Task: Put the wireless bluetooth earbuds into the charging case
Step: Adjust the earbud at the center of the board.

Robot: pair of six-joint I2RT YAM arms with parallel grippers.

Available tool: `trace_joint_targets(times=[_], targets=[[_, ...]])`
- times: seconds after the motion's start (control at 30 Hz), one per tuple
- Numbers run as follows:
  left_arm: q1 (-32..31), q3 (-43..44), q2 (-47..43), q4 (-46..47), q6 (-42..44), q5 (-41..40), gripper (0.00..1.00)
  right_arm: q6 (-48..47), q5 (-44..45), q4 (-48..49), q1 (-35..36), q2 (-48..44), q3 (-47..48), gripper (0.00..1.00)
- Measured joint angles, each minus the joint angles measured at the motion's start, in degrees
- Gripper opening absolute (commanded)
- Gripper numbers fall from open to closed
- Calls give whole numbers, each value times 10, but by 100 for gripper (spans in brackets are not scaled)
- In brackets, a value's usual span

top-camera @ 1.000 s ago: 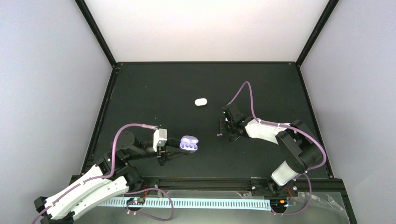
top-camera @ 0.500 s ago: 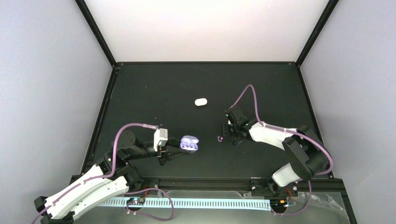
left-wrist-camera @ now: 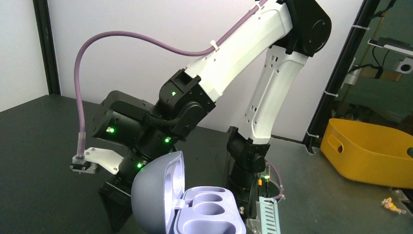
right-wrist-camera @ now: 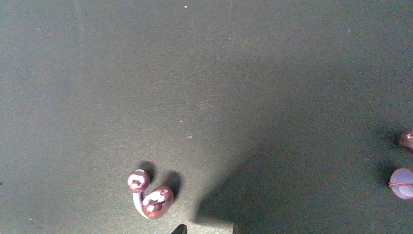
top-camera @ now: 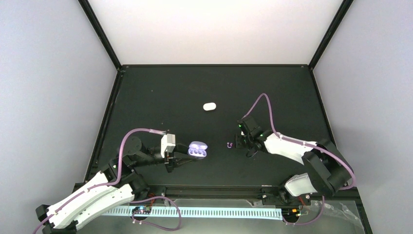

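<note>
Right claw [top-camera: 237, 144] now beside purple earbud [right-wrist-camera: 148, 196]

Close at the bottom of my feed sits the purple charging case [left-wrist-camera: 199, 209], its lid swung up on the left and the hollows facing up. Behind it the right arm [left-wrist-camera: 238, 48] bends down toward the dark counter [left-wrist-camera: 39, 146], green lights glowing, a purple cable [left-wrist-camera: 122, 38] looping over it. A yellow bin [left-wrist-camera: 370, 146] stands at far right.
</note>
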Motion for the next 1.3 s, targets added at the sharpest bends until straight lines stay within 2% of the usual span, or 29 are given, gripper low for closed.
trace_joint_targets(times=[0.23, 0.67, 1.03, 1.3], targets=[[0, 0, 0, 0, -1, 0, 2, -1, 6, 4, 3, 27, 12, 20], [0, 0, -1, 0, -5, 0, 1, 9, -9, 8, 74, 55, 38, 21], [0, 0, -1, 0, -6, 0, 2, -52, -4, -36, 92, 33, 104, 41], [0, 0, -2, -1, -7, 0, 1, -98, 14, -48, 81, 79, 124, 47]])
